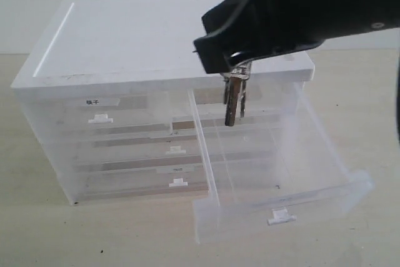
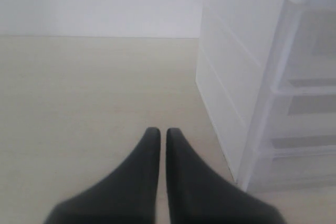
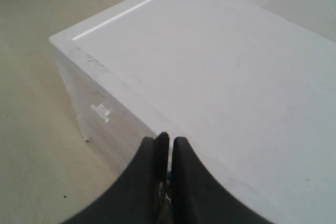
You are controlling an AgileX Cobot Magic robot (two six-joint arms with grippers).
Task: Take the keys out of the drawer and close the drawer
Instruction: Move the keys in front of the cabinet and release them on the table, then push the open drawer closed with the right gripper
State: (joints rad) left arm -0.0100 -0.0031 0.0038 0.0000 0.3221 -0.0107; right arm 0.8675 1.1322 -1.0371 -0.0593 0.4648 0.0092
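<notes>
Below the right gripper (image 1: 234, 68), clamped on them, the keys (image 1: 235, 103) hang over the open drawer (image 1: 250, 220); the left gripper (image 2: 163, 132) is closed, empty.

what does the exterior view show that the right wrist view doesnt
Only the exterior view: the drawer pulled out and sagging forward, and the keys hanging from the right gripper above it. Only the right wrist view: the fingers from behind, nearly touching, with just a sliver of something caught between them. Both: the cabinet's white top.
</notes>
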